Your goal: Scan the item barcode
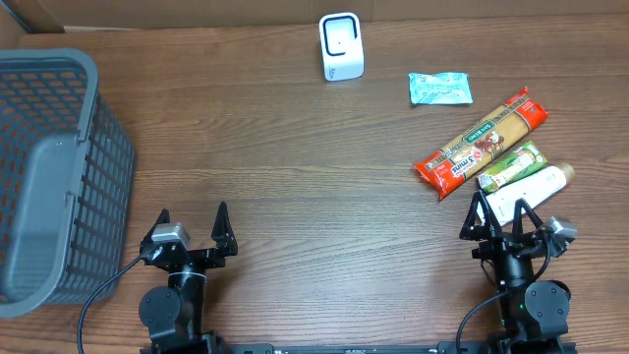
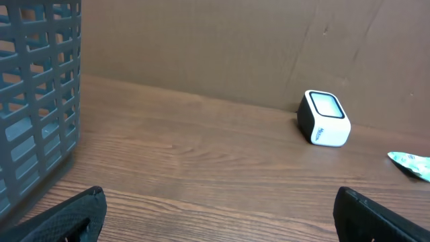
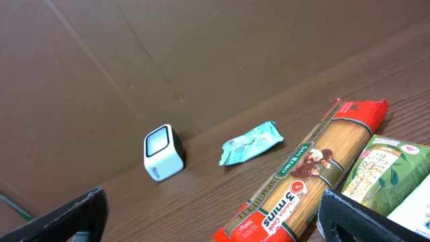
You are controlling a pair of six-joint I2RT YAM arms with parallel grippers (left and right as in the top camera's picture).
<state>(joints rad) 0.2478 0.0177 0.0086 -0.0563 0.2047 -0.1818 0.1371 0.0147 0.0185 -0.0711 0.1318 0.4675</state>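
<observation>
The white barcode scanner stands at the back middle of the table and also shows as the scanner in the left wrist view and the scanner in the right. The items lie at the right: a teal packet, a red spaghetti pack, a green pack and a white tube. My right gripper stands open just in front of the tube, nothing between its fingers; the spaghetti pack lies ahead of it. At the near left, my left gripper is open over bare wood.
A grey mesh basket fills the left side; its wall rises close to my left gripper. A brown cardboard wall runs along the table's back edge. The teal packet lies right of the scanner.
</observation>
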